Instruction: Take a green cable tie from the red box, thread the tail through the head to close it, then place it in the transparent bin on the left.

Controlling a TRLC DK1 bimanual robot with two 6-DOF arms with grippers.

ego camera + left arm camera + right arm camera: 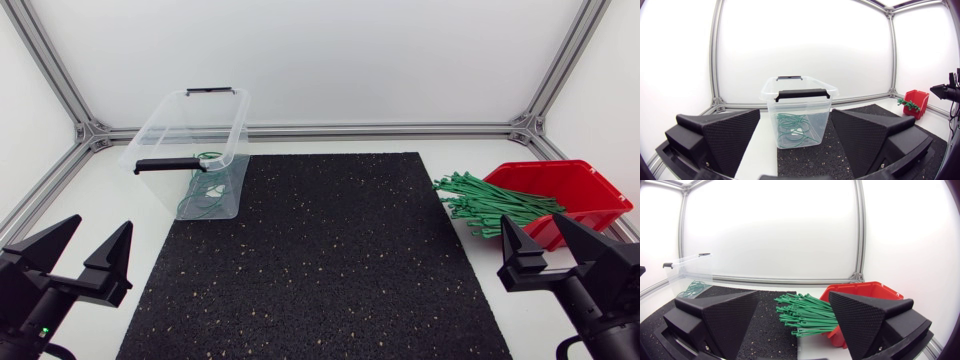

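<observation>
On the bench (118, 202), seen from above, a clear bin (160, 130) stands at the far left corner of the black mat (320, 270). A few green loops (205, 195) lie in it. At the right a red box (590, 190) faces the mat with its open front, and a bundle of green cable ties (490, 205) spills out of it onto the bench. They are thin, straight strips lying side by side. The left claw (100, 222) sits at the near left, fingers spread and empty. The right claw (531, 218) sits near the box, also spread and empty.

From the left wrist, the bin stands straight ahead of the spread fingers, loops curled on its floor. The red box is well apart, across the mat.

From the right wrist, the bundle lies ahead between the parted fingers — heads fanned toward the mat, the box just behind. The bin is far off to the side.
</observation>
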